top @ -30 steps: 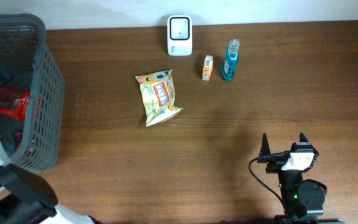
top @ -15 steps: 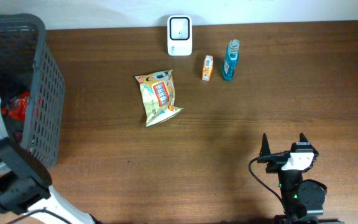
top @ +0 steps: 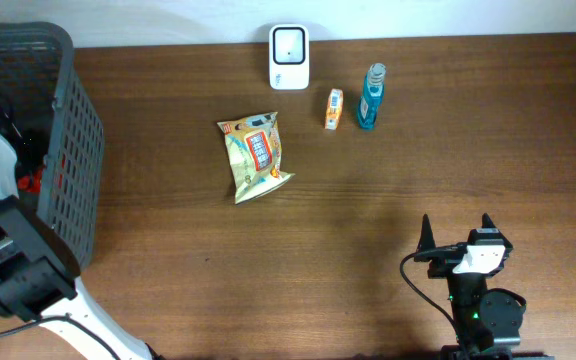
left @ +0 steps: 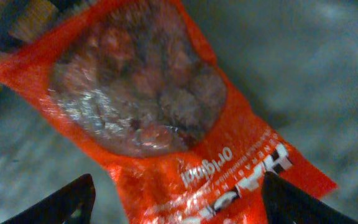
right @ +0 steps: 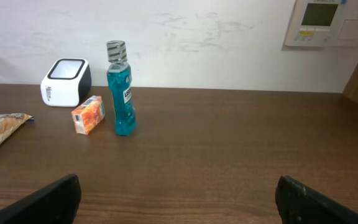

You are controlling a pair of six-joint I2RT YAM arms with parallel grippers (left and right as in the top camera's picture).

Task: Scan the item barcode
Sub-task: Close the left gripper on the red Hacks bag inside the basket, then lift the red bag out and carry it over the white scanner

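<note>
1. Right hand [right: 176, 186] is held well above the table at the near table [top: 348, 220] edge, right side. It's released: fingers spread wide w/ nothing between them, only bare wood.
2. Left hand [left: 178, 186] is down inside the grey basket [top: 68, 150] at the table's left end. Its fingers are spread wide on either side of the lower end of the red pouch [left: 166, 124]. It isn't clenched on the pouch; can't tell if the tips touch the film.
3. Red pouch = task item, lying in the basket under the left hand. It has a clear window showing dark reddish chunks and white lettering on the red part. No barcode visible on this face. Overhead shows only a red sliver of it beside the arm.
4. Yellow snack bag [top: 255, 155] lies flat mid-table, well apart from both hands, crumpled at its lower end.
5. Orange box [top: 334, 108] is further back, just beside the blue bottle [top: 371, 97] on the bottle's left. They're apart, not touching. The bottle is upright w/ a silver cap.
6. Scanner [top: 289, 44], a white unit w/ a dark top window, is at the far table edge by the wall, left of the box.
7. White wall panel [right: 324, 23] is mounted up on the back wall, far right.
</note>
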